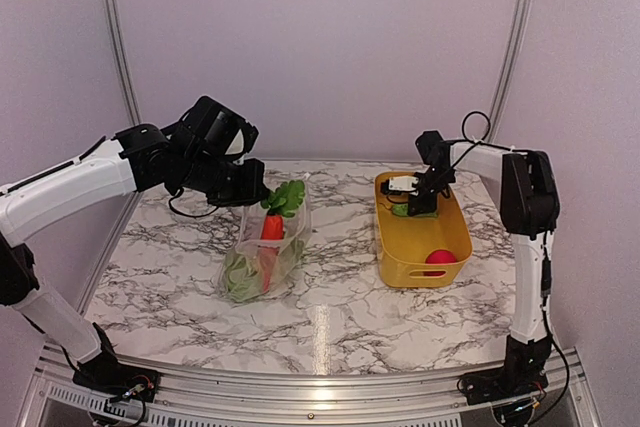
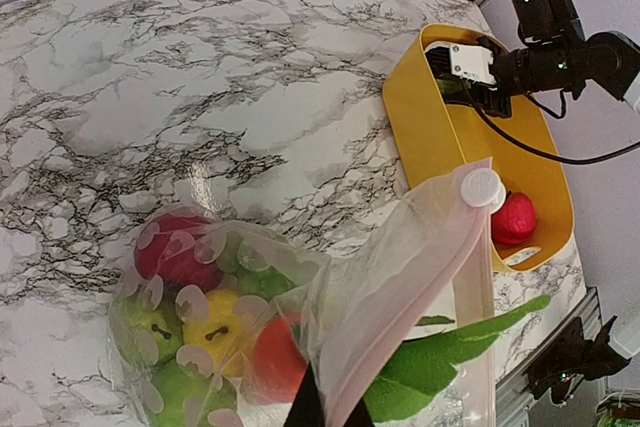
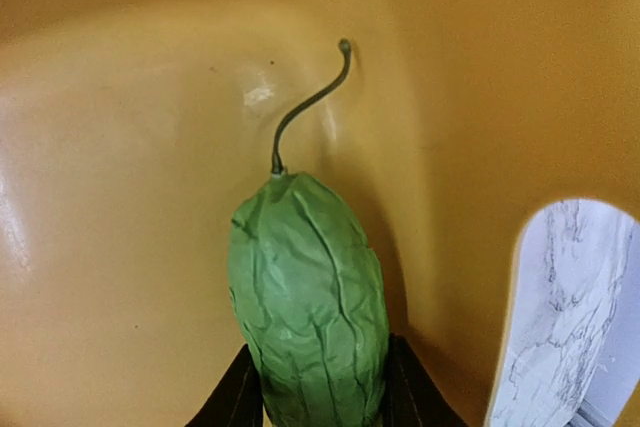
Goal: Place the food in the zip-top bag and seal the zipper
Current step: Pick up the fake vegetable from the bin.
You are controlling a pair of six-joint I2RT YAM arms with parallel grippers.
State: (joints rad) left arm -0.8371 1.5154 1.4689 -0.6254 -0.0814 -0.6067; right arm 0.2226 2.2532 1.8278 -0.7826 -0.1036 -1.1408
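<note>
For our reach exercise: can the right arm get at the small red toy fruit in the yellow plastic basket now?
Probably not yet: its fingers are shut on the wrinkled green toy cucumber. The small red toy fruit lies uncovered nearby.

Top external: high and behind, facing down and forward over whole marble table [image 1: 340, 317]; left wrist: close above zip-top bag [image 2: 400, 287] mouth, looking across table to yellow basket [image 2: 420, 147], both shared with top view; right wrist: very close inside that basket, on cucumber [image 3: 310, 297].
</note>
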